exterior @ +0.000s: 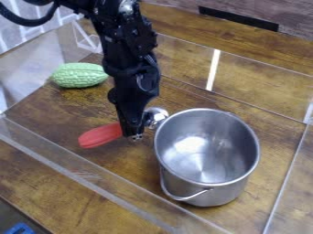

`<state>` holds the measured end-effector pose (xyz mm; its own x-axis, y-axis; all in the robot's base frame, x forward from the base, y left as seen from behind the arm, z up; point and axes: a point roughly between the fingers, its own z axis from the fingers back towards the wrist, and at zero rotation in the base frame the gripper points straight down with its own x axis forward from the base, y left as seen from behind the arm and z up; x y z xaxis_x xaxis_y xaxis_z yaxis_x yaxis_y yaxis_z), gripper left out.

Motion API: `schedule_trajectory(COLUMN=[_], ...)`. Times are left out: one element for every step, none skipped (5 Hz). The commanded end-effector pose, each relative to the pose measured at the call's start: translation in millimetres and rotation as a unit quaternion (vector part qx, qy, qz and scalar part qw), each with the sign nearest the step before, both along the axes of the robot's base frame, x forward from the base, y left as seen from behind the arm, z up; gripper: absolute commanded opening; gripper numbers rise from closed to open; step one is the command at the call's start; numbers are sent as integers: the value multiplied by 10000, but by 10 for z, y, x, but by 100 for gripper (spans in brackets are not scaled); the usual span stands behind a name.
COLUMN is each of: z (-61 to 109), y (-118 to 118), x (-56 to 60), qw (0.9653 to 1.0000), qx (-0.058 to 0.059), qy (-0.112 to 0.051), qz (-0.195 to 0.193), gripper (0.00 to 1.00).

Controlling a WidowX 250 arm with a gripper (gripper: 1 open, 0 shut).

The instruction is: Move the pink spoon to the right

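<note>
beside pot (pixel 208 155): pink spoon (pixel 102 136) (handle left), jaws clamped.

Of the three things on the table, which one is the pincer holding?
The pink spoon: the pincer is shut on it. The green lump and the pot lie apart from it.

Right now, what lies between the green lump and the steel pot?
In the camera view, the gripper, shut on the pink spoon, stands between the green lump and the pot.
</note>
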<state>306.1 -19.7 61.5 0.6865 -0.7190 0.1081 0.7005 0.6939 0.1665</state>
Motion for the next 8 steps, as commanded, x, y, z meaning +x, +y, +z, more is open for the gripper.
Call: schedule_trajectory(z=[231,220,213,229,237,211,142,117], y=[60,74,97,85,101,126,144,169], x=[51,42,53,49,39,38,32,28], qw=[9993,9991,9991,9991,9990,9989,9986,9985], qx=[-97,-203,-253,-287,-331,-377,-448,-487], qy=[-368,-354,-342,-305,-285,-285,-282,-260], qz=[58,74,56,55,62,62,43,38], gripper=[0,0,0,0,100,0,100,0])
